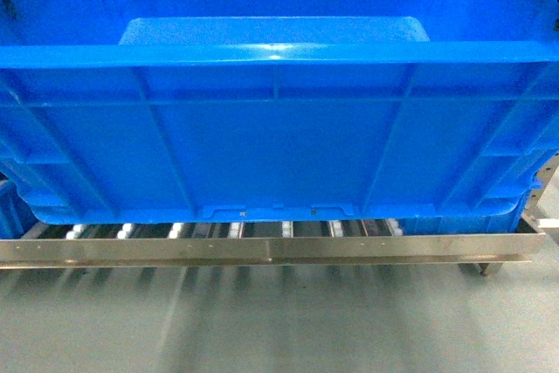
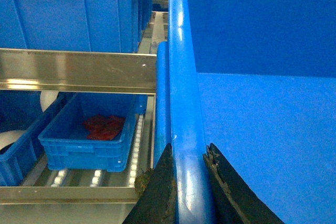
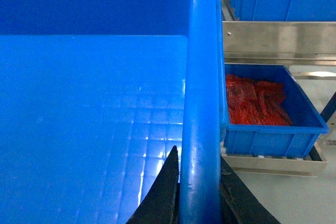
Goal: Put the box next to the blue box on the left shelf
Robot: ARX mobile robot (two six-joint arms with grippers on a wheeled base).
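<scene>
The box [image 1: 279, 137], a large bright-blue open-top crate, fills the head view, its ribbed front wall just above the left shelf's silvery front rail [image 1: 262, 249] and pale rollers [image 1: 175, 230]. Whether it rests on the rollers I cannot tell. My left gripper [image 2: 189, 148] is shut on the box's left rim [image 2: 181, 77]. My right gripper [image 3: 198, 156] is shut on the right rim [image 3: 202, 77]. The box's floor [image 3: 94, 119] holds nothing. A smaller blue box [image 2: 86, 140] with red contents sits on the rollers to the left. Another blue box [image 3: 268, 114] holding red packets sits to the right.
An upper metal rail [image 2: 73, 69] carries more blue crates [image 2: 68, 9] above the left side, and the same rail [image 3: 278, 38] runs on the right. Grey floor [image 1: 262, 321] lies in front of the rack. A rack foot [image 1: 489, 268] stands at right.
</scene>
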